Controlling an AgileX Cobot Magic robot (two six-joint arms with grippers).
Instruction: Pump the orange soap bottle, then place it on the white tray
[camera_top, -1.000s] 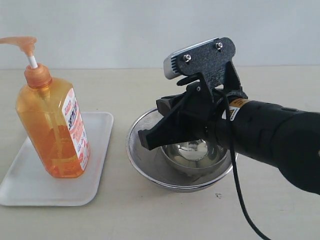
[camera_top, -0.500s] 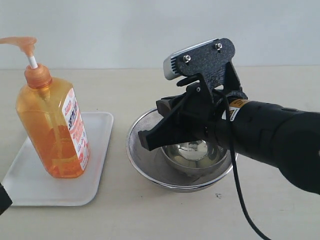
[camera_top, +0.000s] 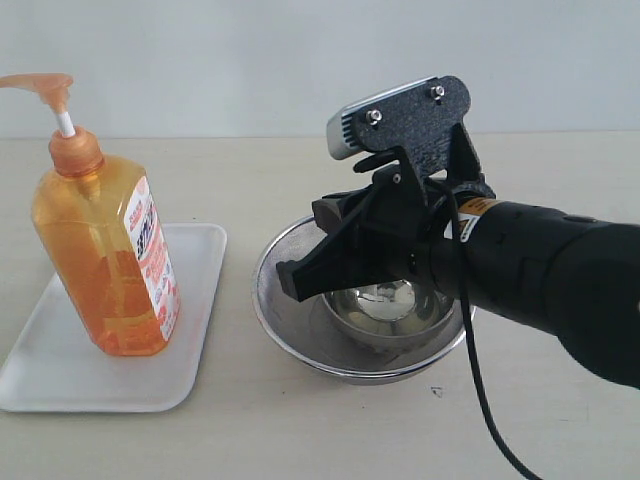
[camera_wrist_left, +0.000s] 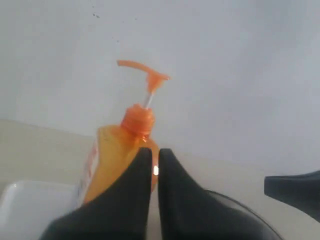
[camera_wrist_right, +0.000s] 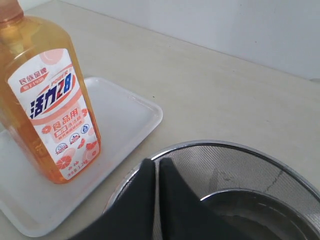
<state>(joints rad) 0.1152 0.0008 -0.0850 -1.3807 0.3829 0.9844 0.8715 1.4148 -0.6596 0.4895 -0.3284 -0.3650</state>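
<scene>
Orange soap bottle stands upright on the white tray, free of any grip. We see our left gripper and right gripper both closed and empty, the right above the steel strainer. Tall and narrow, the bottle could topple if our left arm sweeps past carelessly.

I record the orange soap bottle as translucent amber-orange throughout, with a matching orange pump head above a white stem. Its label is white with a salmon-pink panel, large dark blue characters with touches of red, and pink-orange citrus slices along the lower edge. The white tray is plain, unmarked white. The strainer is fine grey steel mesh under a bright rim; the bowl inside is mirror silver. Right gripper and left gripper are matte black. The bench is pale beige, the wall off-white.
</scene>
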